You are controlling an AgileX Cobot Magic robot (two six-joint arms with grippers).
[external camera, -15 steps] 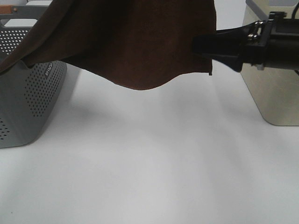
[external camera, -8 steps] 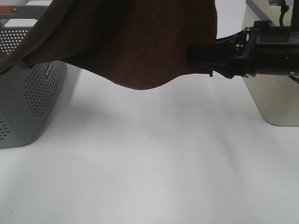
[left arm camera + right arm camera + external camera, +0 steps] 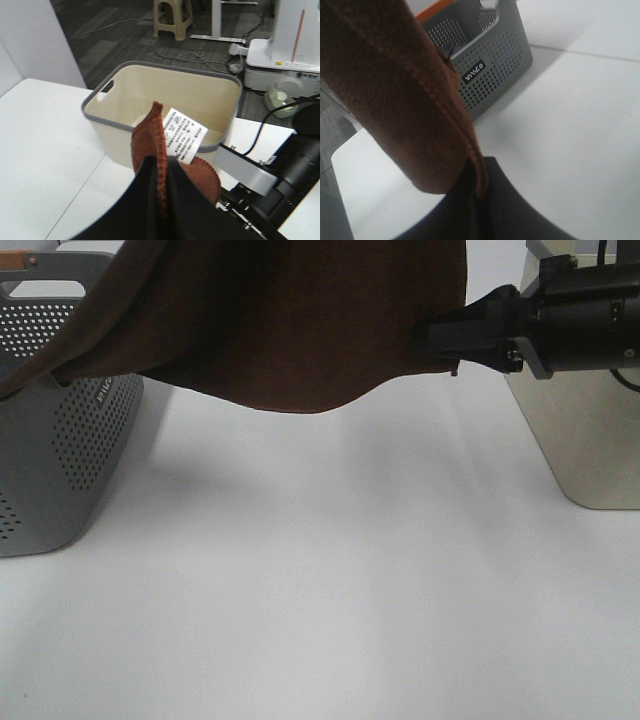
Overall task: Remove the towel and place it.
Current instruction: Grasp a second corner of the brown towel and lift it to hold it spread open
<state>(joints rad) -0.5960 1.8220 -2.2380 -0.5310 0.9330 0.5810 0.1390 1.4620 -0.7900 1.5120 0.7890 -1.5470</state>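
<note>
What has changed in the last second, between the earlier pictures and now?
The right gripper closed on the edge of the towel, and the lower hem rose a little. The grey basket and the beige basket stayed in place.

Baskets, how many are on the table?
2: a grey perforated basket at the left of the table, partly under the towel, and a beige basket at the right. The towel may hide more.

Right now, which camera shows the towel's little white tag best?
The left wrist view: the white tag sits close and unblocked, printing visible, on the towel edge. The high view and right wrist view show only brown towel, no tag showing.
</note>
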